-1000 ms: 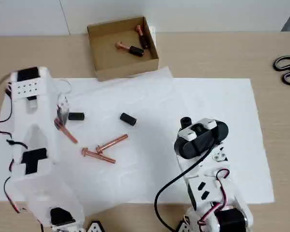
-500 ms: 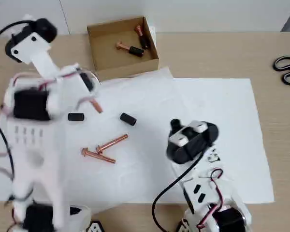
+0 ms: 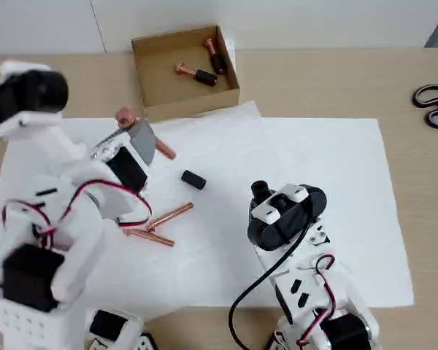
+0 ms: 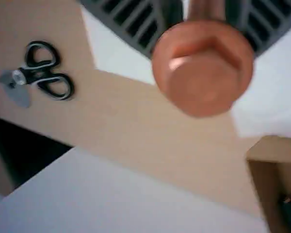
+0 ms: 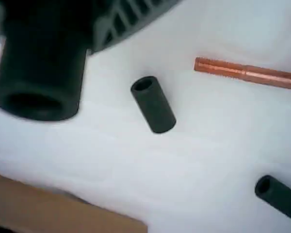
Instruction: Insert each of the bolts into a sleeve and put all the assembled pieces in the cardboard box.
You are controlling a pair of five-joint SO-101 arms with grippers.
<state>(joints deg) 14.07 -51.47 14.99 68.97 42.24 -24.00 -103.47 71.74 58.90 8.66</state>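
Observation:
My left gripper [image 3: 143, 138] is shut on a copper bolt [image 3: 147, 136] and holds it in the air just in front of the cardboard box [image 3: 152, 108]. The bolt's hex head [image 4: 202, 65] looms close in the left wrist view. My right gripper [image 3: 263, 194] is shut on a black sleeve [image 5: 39, 85] over the middle of the white paper [image 3: 328, 168]. A loose sleeve [image 3: 193, 179] lies between the two arms, and a second loose sleeve [image 5: 278, 195] lies farther off. Two loose bolts [image 3: 159, 226] lie crossed on the paper. Two assembled pieces [image 3: 203, 67] rest inside the box.
Scissors [image 3: 434, 102] lie on the bare table at the far right. The raised left arm [image 3: 51, 240] covers much of the paper's left side. Open paper stretches to the right of the right arm.
The left arm has lifted the bolt off the paper and swung it up and toward the box. The right arm has shifted a little to the left with its sleeve.

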